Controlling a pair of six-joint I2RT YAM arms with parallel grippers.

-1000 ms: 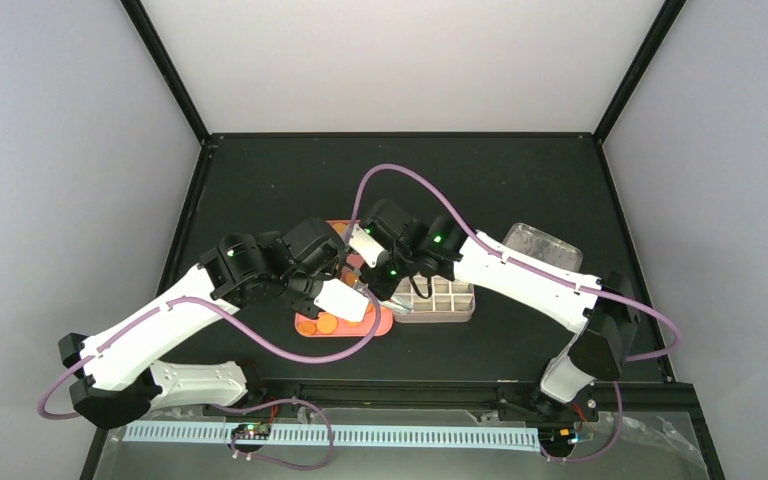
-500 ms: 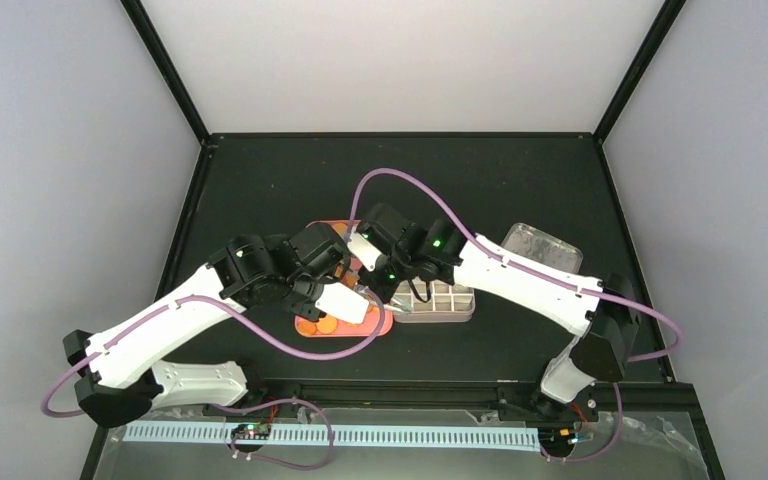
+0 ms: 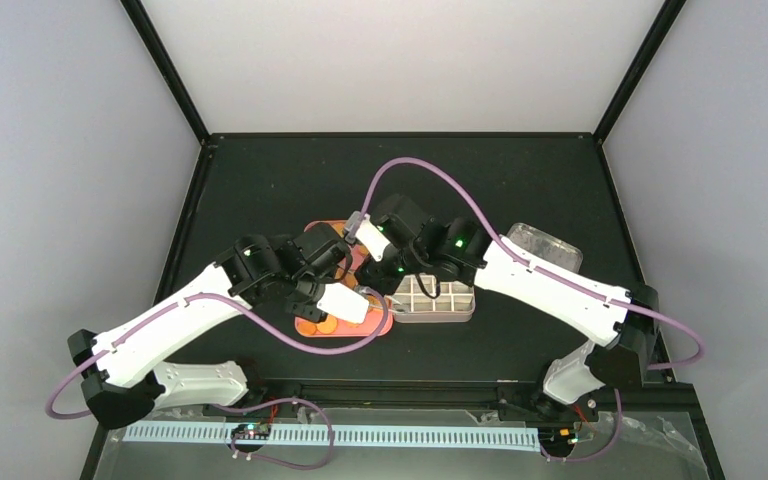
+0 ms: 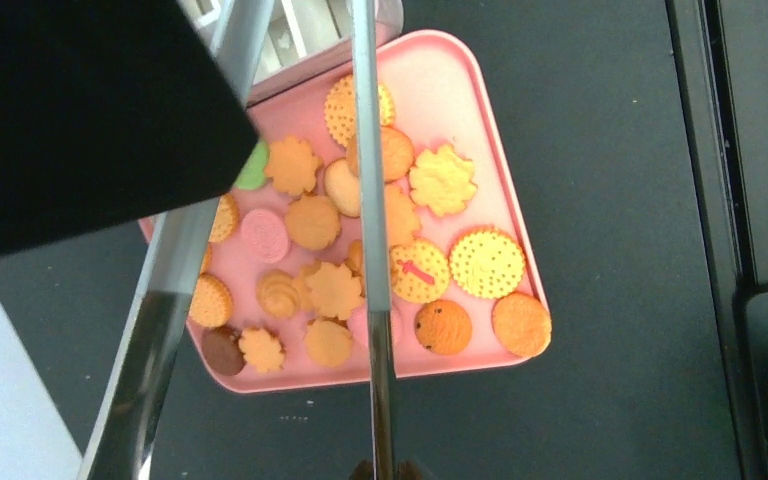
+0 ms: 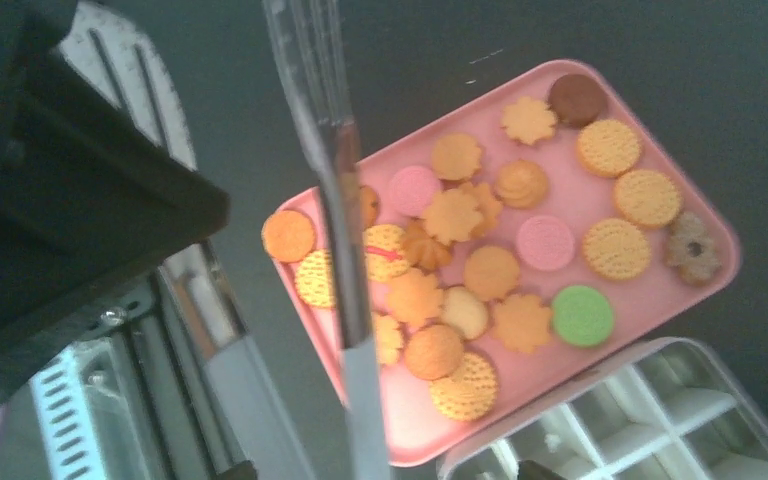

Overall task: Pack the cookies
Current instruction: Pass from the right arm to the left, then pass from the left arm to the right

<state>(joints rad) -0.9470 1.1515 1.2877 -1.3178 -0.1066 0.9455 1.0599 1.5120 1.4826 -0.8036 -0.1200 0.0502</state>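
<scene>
Where the pink tray [image 4: 440, 75] meets the partitioned box [image 3: 450, 312] mid-bench, both arms crowd in, and tray and box sit edge to edge

Bench [image 3: 260, 180] runs open on the far side and to the left, out to the black rails. A clear lid [image 3: 545, 245] lies right of the box, near it

Cookies [image 4: 312, 222] lie on the tray, loosely spread

Against a second ago: right elbow has swung out to the right, and its wrist sits slightly farther back. Left arm is in about the same place over the tray

Left tool [image 3: 355, 298] is pressed together on the metal tongs [image 4: 372, 300]. The blades are spread above the cookies, tips hidden, so I cannot tell if a cookie is pinched

Right tool [image 3: 368, 250]: cannot tell its spread. The tongs [image 5: 345, 260] show blades apart over the tray
</scene>
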